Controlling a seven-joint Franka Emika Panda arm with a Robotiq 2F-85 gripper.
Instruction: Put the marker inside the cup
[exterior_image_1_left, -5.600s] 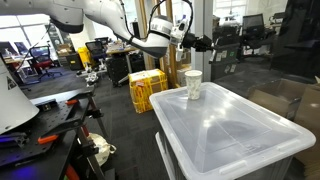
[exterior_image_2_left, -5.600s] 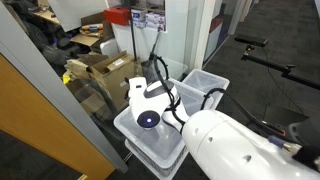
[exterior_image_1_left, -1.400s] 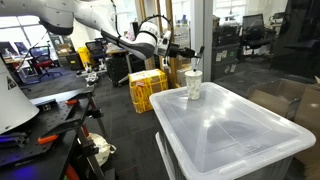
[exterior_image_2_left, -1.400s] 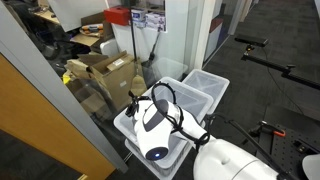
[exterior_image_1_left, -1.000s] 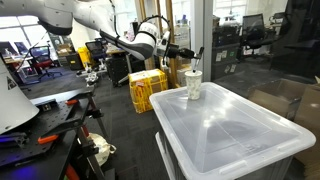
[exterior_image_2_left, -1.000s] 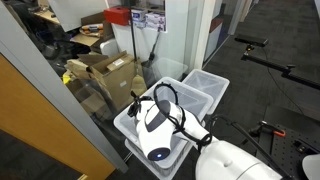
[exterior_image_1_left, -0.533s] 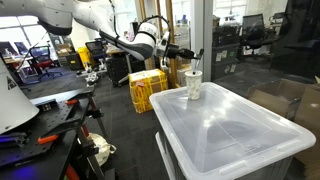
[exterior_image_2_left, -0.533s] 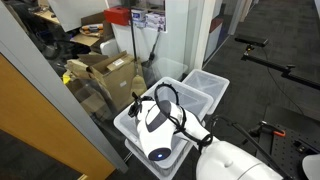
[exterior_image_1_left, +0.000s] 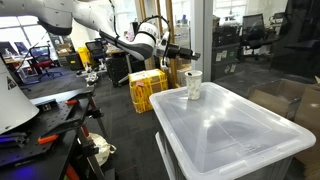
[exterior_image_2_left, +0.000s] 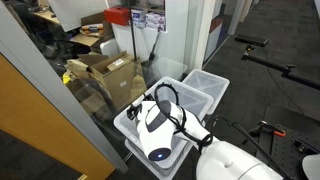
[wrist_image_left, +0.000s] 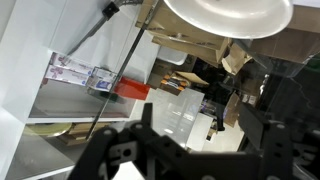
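The room was bright, with soft light from above. In an exterior view the plastic bin shone pale on top and had only faint shadows. In an exterior view the white arm (exterior_image_2_left: 240, 155) sat close to the camera and looked blurry. In the wrist view a white round shape (wrist_image_left: 228, 15) was washed out with glare, and the gripper (wrist_image_left: 190, 150) looked dark and fuzzy.

No text is reading clearly anywhere. Printed cartons (exterior_image_2_left: 150, 20) are sitting beside a red box (exterior_image_2_left: 120, 15) in an exterior view, and faint markings are showing on the cup (exterior_image_1_left: 193, 85), all too small to make out.
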